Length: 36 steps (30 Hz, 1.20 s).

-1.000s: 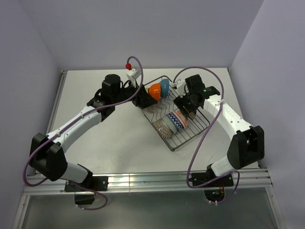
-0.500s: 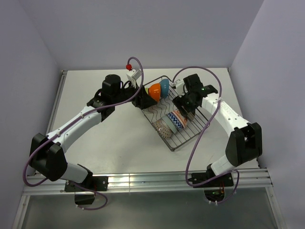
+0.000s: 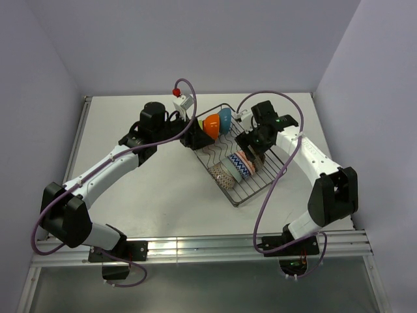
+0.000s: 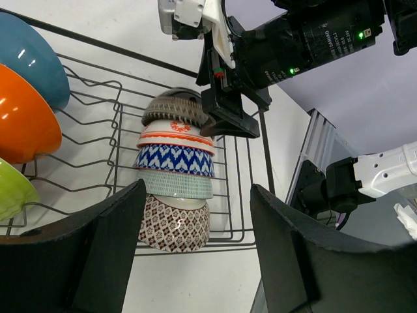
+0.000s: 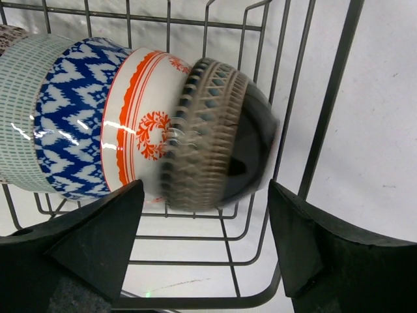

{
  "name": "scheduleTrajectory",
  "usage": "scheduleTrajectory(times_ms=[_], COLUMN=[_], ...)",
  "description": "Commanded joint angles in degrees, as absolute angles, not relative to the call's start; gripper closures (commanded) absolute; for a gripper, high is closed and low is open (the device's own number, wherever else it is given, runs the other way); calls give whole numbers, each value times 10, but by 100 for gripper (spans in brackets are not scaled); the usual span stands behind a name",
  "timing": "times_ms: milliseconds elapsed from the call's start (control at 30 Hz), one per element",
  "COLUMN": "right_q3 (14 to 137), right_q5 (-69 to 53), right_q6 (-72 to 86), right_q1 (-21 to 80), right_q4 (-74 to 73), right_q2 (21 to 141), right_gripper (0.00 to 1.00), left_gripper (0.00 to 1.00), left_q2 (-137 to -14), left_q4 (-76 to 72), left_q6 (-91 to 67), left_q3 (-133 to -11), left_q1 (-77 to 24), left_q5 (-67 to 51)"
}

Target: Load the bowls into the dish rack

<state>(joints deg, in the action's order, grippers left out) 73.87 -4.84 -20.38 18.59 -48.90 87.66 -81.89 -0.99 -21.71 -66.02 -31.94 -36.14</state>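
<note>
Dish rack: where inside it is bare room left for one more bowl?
Bare tines lie in the dish rack between the orange bowl and the row of patterned bowls; the strip between that row and the rack's near edge is bare too. Crowded: both bowl groups.

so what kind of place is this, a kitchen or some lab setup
Most likely a robot test cell, not a kitchen: a plain white table boxed in by blank walls, the left arm and right arm bolted at its near edge, one wire dish rack of bowls.

The right tool (image 5: 205,195) is being opened, and the dark brown bowl (image 5: 218,134) is being released into the dish rack (image 5: 331,98).
</note>
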Motion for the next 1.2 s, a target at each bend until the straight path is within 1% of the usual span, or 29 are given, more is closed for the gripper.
scheduleTrajectory(times_ms=[0, 133, 267, 500, 533, 567, 600, 633, 667, 733, 833, 867, 933, 967, 1033, 1100, 1167], right_q3=[766, 772, 787, 853, 860, 873, 878, 883, 895, 906, 922, 932, 940, 942, 934, 919, 888], right_q5=[-54, -52, -53, -72, -74, -76, -80, -85, -90, -113, -137, -162, -197, -238, -275, -302, -308], right_q6=[-200, -200, -199, -198, -198, -197, -196, -193, -191, -181, -159, -150, -114, -101, -71, -61, -56], right_q1=[180, 178, 177, 169, 166, 165, 163, 159, 155, 146, 120, 104, 83, 58, 31, 5, -19], right_q4=[-498, -501, -508, -538, -542, -545, -548, -550, -551, -550, -538, -534, -519, -512, -491, -469, -461], right_q2=[872, 869, 871, 858, 853, 851, 846, 843, 839, 827, 811, 808, 800, 797, 787, 772, 762], right_gripper=[16, 8, 7, 4, 3, 2, 1, 0, 0, 0, 0, 0, 0, 0, 0, 0, 0], left_gripper=[30, 29, 29, 28, 26, 20, 8, 2, 0, 0, 1, 1, 1, 1, 1, 0, 0], left_q2=[-795, -793, -789, -768, -761, -759, -755, -751, -751, -757, -786, -797, -833, -845, -864, -862, -856], left_q4=[-15, -14, -9, -2, 13, 16, 20, 31, 38, 67, 159, 221, 279, 326, 356, 364, 366], left_q6=[-208, -207, -206, -205, -205, -204, -201, -201, -203, -203, -192, -185, -155, -132, -111, -88, -70], left_q3=[-675, -675, -678, -670, -668, -667, -670, -672, -677, -702, -764, -784, -845, -865, -903, -902, -893], left_q1=[-317, -317, -318, -312, -310, -309, -303, -300, -295, -277, -253, -247, -226, -221, -205, -190, -185], left_q5=[-364, -365, -362, -351, -349, -349, -347, -345, -342, -337, -309, -308, -290, -278, -252, -230, -178])
